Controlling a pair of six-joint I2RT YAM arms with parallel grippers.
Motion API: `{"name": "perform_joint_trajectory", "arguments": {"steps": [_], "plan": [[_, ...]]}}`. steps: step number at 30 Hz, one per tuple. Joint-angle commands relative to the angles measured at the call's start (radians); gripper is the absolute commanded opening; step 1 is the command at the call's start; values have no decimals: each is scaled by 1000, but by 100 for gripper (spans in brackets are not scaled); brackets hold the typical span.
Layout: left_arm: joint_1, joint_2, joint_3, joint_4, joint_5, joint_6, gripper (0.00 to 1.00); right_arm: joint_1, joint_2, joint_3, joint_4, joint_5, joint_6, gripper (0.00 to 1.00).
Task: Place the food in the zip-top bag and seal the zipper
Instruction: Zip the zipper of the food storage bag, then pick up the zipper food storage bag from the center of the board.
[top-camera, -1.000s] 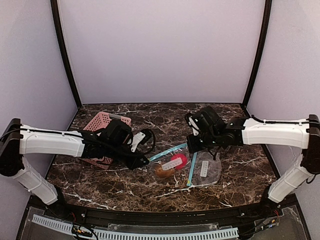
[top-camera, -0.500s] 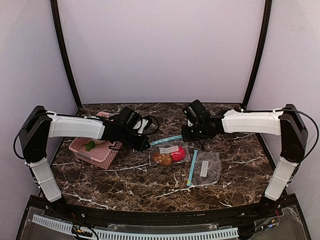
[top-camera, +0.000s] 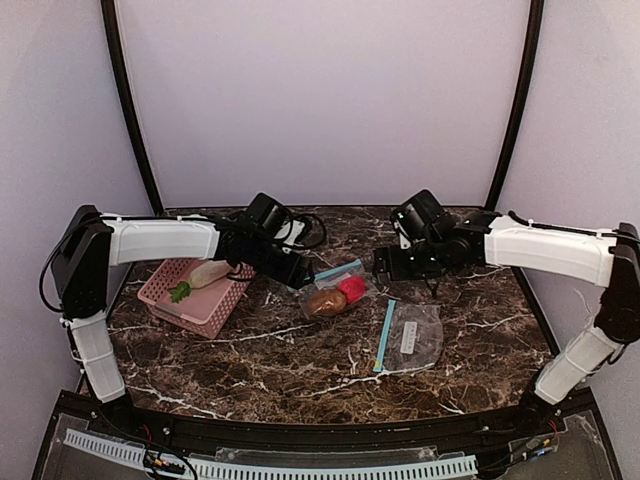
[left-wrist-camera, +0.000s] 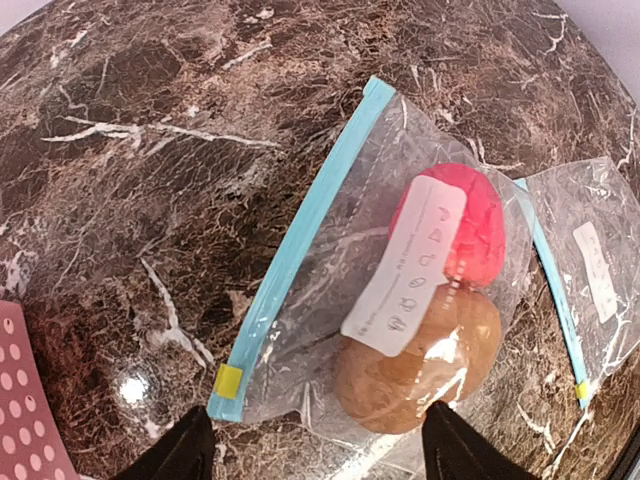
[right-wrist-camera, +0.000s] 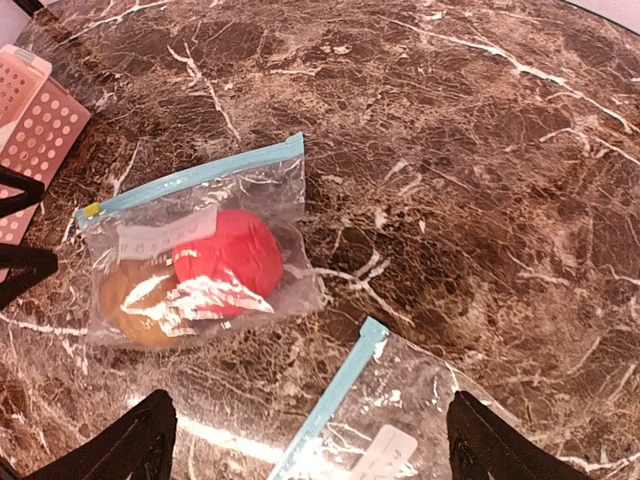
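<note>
On the marble table (top-camera: 300, 370): a zip-top bag (top-camera: 338, 293) lies flat; every place below is given from this bag.
Bag itself: clear plastic with a white label (left-wrist-camera: 408, 268) on its face and a blue zipper strip (left-wrist-camera: 300, 245) along one long edge. The strip runs straight, but whether it is pressed shut cannot be told.
Food inside: the brown-orange bun (left-wrist-camera: 410, 375) and the red-pink ball (left-wrist-camera: 478, 225) sit within the bag, touching each other, on the side away from the zipper strip.
Food outside: the whitish oblong piece (top-camera: 208, 272) and the green sprig (top-camera: 180, 291) lie in the pink basket (top-camera: 215, 312), which stands well to the left of the bag.
Left gripper (left-wrist-camera: 315, 425): it is poised close over the bag's left corner, by the end of the zipper strip. Its fingers (left-wrist-camera: 185, 450) are spread wide with nothing clamped between them; whether a tip touches the plastic cannot be told.
Right gripper (right-wrist-camera: 312, 410): it hangs near the bag's right side, apart from it. Its fingers (right-wrist-camera: 125, 445) stand wide and hold nothing.
Second bag (top-camera: 412, 338): clear and flat, with its own blue strip and label, it lies near the zip-top bag, to the right and toward the arm bases, with a gap of bare marble between the two.
</note>
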Motion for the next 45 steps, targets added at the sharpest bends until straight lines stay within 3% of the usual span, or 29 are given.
{"name": "perform_joint_trajectory", "arguments": {"steps": [1, 6, 13, 23, 29, 35, 45], "plan": [[3, -100, 16, -68, -21, 8, 74, -4, -134, -126, -125, 15, 80, 94], [4, -235, -59, -47, -28, -35, 78, -35, -235, -282, -150, -16, 182, 97], [3, -455, -259, 27, 88, -167, 78, -109, -282, -442, -45, -122, 214, 98], [-9, -732, -533, 35, 172, -312, 76, -140, -198, -483, 70, -197, 181, 67], [-46, -804, -614, 35, 172, -398, 76, -140, -180, -472, 78, -220, 173, 34], [-120, -827, -623, 48, 143, -457, 76, -140, -275, -469, 91, -295, 167, 0], [-251, -811, -568, 192, 135, -550, 78, -137, -618, -505, 250, -507, 161, 0]]}}
